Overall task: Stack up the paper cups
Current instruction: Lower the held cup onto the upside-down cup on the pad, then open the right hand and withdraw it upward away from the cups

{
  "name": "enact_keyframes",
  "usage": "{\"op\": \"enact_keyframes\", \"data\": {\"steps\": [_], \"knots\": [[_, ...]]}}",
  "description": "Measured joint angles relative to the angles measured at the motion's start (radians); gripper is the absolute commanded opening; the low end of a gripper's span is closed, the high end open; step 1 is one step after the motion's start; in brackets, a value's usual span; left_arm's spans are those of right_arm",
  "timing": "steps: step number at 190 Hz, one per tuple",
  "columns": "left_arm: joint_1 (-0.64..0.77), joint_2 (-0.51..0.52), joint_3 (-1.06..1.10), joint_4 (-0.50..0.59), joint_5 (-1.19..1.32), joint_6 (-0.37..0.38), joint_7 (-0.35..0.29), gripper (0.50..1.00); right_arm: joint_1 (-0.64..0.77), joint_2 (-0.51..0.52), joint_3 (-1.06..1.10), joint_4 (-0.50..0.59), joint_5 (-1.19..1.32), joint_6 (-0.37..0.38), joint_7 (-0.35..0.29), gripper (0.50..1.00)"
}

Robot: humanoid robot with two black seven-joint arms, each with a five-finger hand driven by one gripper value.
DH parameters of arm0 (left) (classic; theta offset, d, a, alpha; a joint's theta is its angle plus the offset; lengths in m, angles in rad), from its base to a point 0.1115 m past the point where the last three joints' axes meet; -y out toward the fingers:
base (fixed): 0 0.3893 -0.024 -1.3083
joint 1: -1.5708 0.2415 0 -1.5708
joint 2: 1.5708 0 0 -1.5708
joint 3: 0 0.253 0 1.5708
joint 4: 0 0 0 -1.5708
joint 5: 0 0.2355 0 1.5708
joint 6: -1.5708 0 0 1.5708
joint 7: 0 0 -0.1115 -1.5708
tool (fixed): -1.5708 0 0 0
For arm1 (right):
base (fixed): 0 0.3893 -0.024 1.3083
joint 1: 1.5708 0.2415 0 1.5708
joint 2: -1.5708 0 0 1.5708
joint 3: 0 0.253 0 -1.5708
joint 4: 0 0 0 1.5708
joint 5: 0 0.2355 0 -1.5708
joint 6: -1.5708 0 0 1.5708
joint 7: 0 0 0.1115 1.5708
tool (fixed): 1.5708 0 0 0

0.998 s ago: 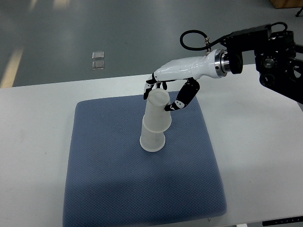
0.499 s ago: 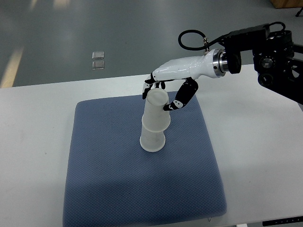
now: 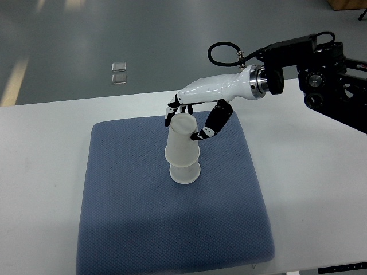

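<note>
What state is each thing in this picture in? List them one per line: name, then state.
Upper paper cup: upside down, tilted left, sitting on the lower cup, gripped near its top.
Lower paper cup: upside down on the mat, only its rim end showing.
Right robot hand: fingers curled around the upper cup.
Blue mat: lying flat on the white table.
</note>
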Motion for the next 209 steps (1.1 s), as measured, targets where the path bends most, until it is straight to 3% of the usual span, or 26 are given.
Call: {"op": "enact_keyframes", "data": {"steps": [125, 153, 165, 177, 191, 203, 209], "knots": [[0.0, 0.0, 0.0, 0.0, 0.0, 0.0, 0.0, 1.0, -0.005, 0.0, 0.001, -0.015, -0.009, -0.014, 0.0, 0.605], [0.0, 0.0, 0.0, 0.0, 0.0, 0.0, 0.001, 1.0, -0.022, 0.019, 0.001, -0.023, -0.031, -0.016, 0.0, 0.629], [0.0, 0.0, 0.0, 0.0, 0.0, 0.0, 0.001, 1.0, -0.03, 0.029, 0.001, -0.024, -0.041, -0.017, 0.0, 0.65], [0.0, 0.0, 0.0, 0.0, 0.0, 0.0, 0.001, 1.0, -0.034, 0.034, 0.001, -0.025, -0.047, -0.017, 0.0, 0.701], [0.0, 0.0, 0.0, 0.0, 0.0, 0.0, 0.001, 1.0, -0.037, 0.035, 0.001, -0.027, -0.049, -0.017, 0.0, 0.787], [0.0, 0.0, 0.0, 0.0, 0.0, 0.0, 0.001, 1.0, -0.038, 0.035, 0.001, -0.03, -0.05, -0.017, 0.0, 0.891], [0.0, 0.0, 0.0, 0.0, 0.0, 0.0, 0.001, 1.0, -0.038, 0.035, 0.001, -0.031, -0.049, -0.017, 0.001, 0.913]]}}
